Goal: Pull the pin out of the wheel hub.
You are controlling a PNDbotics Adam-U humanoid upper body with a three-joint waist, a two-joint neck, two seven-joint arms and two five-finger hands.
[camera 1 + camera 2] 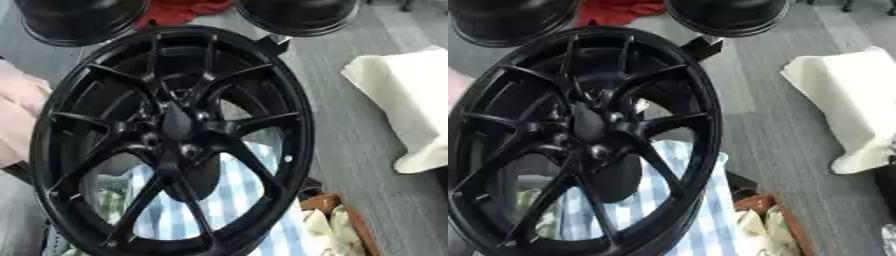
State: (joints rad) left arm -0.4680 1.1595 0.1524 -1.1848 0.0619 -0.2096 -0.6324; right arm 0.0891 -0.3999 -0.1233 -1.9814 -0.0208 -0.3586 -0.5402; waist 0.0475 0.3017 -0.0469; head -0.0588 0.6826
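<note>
Wheel hub (171, 145) fills your view, its pin not discernible among the centre bolts; neither hand shows, so finger state is unknown; pulling remains undone.

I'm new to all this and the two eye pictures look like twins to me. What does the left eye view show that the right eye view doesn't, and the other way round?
Only the left eye view shows more than a small part of the pink cloth at the left edge, and the wheel's whole left rim. Only the right eye view shows a pale object in the bottom right corner; there the rim is cut off at the left. Both share the black wheel, its hub, the checked cloth behind the spokes, the white cloth, the red cloth and two dark wheels at the top. Neither shows a hand, and I cannot make out the pin.
</note>
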